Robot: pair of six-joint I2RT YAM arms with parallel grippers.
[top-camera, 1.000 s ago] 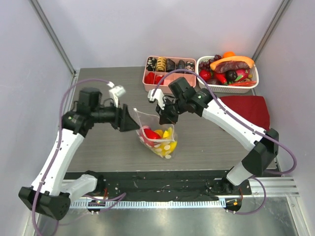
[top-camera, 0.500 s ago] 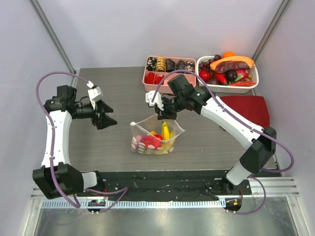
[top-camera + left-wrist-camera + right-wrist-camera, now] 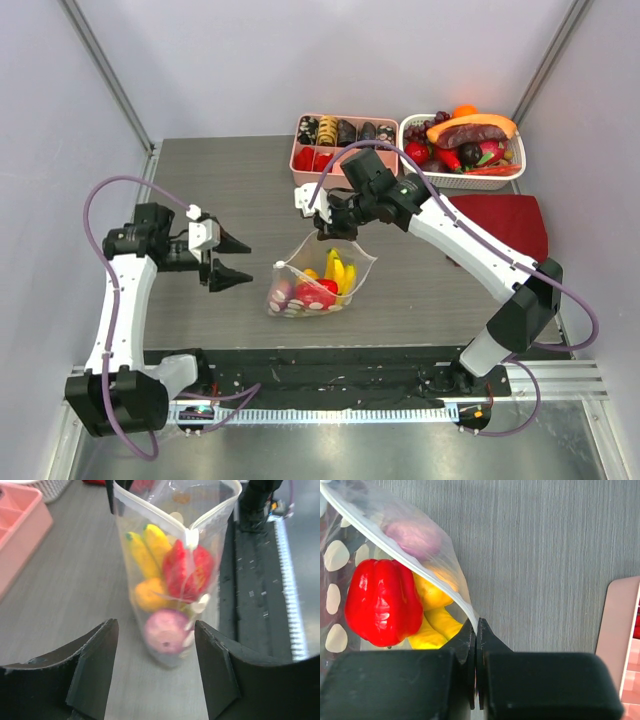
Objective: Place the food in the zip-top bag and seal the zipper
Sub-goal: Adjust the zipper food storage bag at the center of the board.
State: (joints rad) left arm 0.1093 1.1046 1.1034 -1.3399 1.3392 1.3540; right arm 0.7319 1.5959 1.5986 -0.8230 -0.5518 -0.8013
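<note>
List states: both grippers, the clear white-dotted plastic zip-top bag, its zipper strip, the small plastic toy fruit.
Left gripper: open, empty, apart from the bag.
Right gripper: shut on the bag's mouth edge.
Clear white-dotted plastic zip-top bag: upright, mouth open.
Zipper strip: unsealed.
Small plastic toy fruit: inside the bag.

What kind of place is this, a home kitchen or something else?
Probably a laboratory robot test cell, not a kitchen: plain panel walls enclose a small table, the left arm and right arm are mounted on a black base plate, and the white basket holds toy food.
</note>
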